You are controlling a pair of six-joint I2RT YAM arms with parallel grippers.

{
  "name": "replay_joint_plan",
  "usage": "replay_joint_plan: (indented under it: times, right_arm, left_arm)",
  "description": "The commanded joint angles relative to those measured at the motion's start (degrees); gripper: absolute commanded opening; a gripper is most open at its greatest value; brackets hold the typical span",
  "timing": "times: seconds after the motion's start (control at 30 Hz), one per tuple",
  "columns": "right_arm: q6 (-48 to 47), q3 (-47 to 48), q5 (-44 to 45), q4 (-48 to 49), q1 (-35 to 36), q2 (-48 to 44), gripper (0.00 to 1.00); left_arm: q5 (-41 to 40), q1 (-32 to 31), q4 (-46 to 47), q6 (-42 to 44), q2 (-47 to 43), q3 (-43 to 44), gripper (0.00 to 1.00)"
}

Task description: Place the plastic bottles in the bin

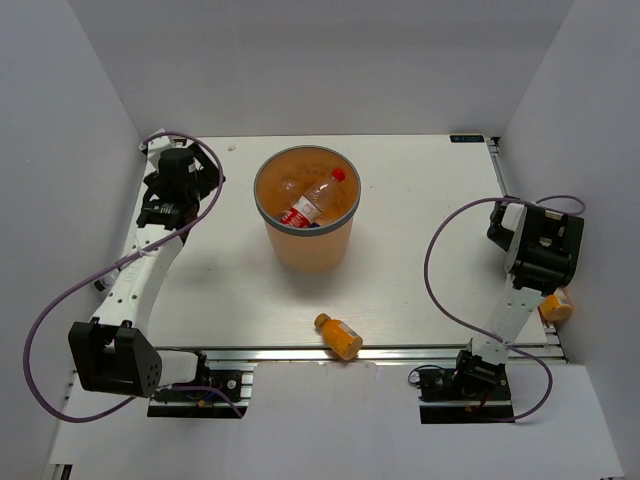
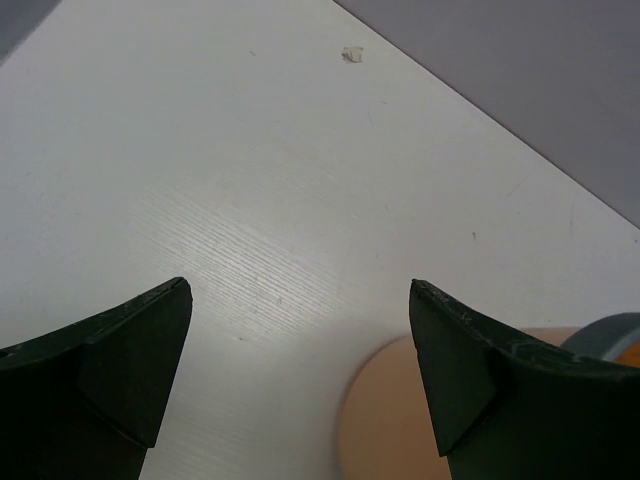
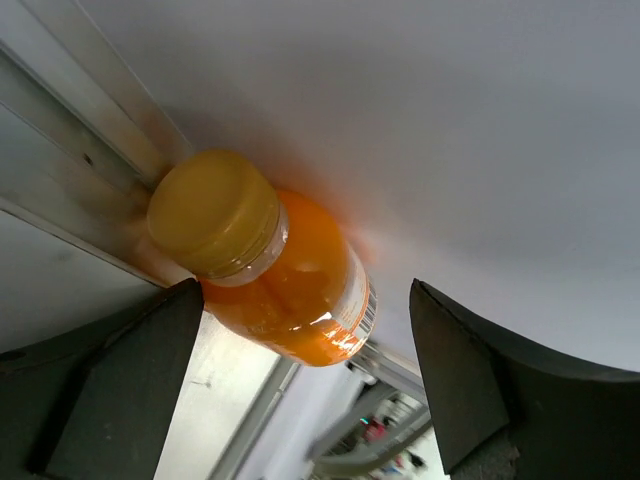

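The orange bin [image 1: 300, 245] with a grey rim stands mid-table. A clear bottle with red label and cap [image 1: 312, 203] lies in it on other clear bottles that are hard to tell apart. One orange bottle [image 1: 339, 336] lies at the table's front edge. A second orange bottle [image 1: 556, 305] with a yellow cap lies against the right edge rail [image 3: 80, 150]. My right gripper [image 1: 548, 285] hovers over it, open, and the bottle [image 3: 285, 275] sits by its left finger. My left gripper [image 1: 165, 210] is open and empty, left of the bin [image 2: 395, 425]. No green bottle shows.
White walls close the table in on the left, back and right. An aluminium rail [image 1: 400, 352] runs along the front edge. The right arm's cable [image 1: 440, 250] loops over the table's right part. A small white scrap [image 2: 352, 55] lies near the back left.
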Motion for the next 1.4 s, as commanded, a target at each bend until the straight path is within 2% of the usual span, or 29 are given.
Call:
replay_joint_plan:
  times: [0.0, 0.1, 0.23, 0.5, 0.7, 0.8, 0.83, 0.9, 0.93, 0.97, 1.0, 1.1, 1.13, 1.2, 1.23, 1.27, 1.37]
  right_arm:
    - [3.71, -1.69, 1.05, -3.51, -0.06, 1.08, 0.89]
    - [9.49, -1.86, -1.24, -8.61, -0.06, 0.73, 0.89]
    - [11.97, -7.3, -3.97, -7.32, -0.67, -1.03, 0.89]
    - [20.32, -5.91, -6.07, -11.52, -5.85, 2.57, 0.89]
    - [20.33, -4.41, -8.45, -9.77, -7.79, 2.05, 0.66]
    - [19.8, -3.8, -8.45, -8.98, -7.79, 1.78, 0.49]
    - [19.45, -3.8, -8.28, -8.54, -7.79, 1.35, 0.36]
    - [18.83, -3.45, -8.28, -7.84, -7.79, 0.73, 0.28]
    - [18.83, -3.27, -8.28, -7.83, -7.79, -0.31, 0.19]
    - [18.75, -3.27, -8.19, -7.66, -7.79, -1.02, 0.17]
    - [18.31, -3.88, -8.01, -6.35, -7.79, -1.81, 0.1]
    - [16.2, -4.5, -8.8, -4.33, -7.79, -5.15, 0.06]
    - [14.28, -4.76, -10.63, -3.1, -7.79, -6.2, 0.13]
    - [13.3, -4.94, -10.92, -2.3, -7.71, -6.65, 0.65]
    - [12.51, -5.11, -11.17, -1.95, -7.7, -6.57, 0.8]
    - [12.07, -5.2, -11.44, -1.86, -7.7, -6.3, 0.87]
    - [10.84, -4.85, -12.58, -1.16, -7.53, -4.55, 0.89]
  left_arm:
    - [-3.35, 1.07, 0.38, -0.95, -1.82, 1.39, 0.98]
    - [-4.14, 1.77, 0.64, -1.3, -1.38, 1.58, 0.98]
    - [-4.4, 2.3, 1.52, -1.65, -0.59, 1.49, 0.98]
    - [-6.51, 2.83, 1.26, -2.18, 0.21, 1.93, 0.98]
    - [-8.36, 2.92, 1.61, -2.97, -1.2, 1.22, 0.98]
    - [-9.5, 2.92, 1.08, -3.06, -1.99, 1.22, 0.98]
    - [-9.68, 3.0, 1.08, -3.06, -2.17, 1.14, 0.98]
    - [-9.94, 3.01, 1.34, -3.32, -2.96, 0.7, 0.98]
    - [-9.85, 3.01, 1.52, -3.32, -3.22, 0.44, 0.98]
    - [-9.85, 2.92, 1.78, -3.32, -3.66, 0.26, 0.98]
    - [-9.85, 2.92, 1.87, -3.49, -3.84, 0.08, 0.98]
    - [-10.03, 3.0, 1.69, -3.58, -4.01, 0.0, 0.98]
    - [-10.03, 2.92, 1.78, -3.58, -4.01, -0.09, 0.98]
    - [-9.94, 3.0, 1.78, -3.76, -3.93, -0.18, 0.98]
    - [-9.85, 2.92, 2.04, -3.76, -3.93, -0.27, 0.98]
    - [-9.68, 3.0, 2.22, -3.85, -3.75, -0.27, 0.98]
    - [-10.2, 3.0, 2.48, -3.76, -3.31, -0.09, 0.98]
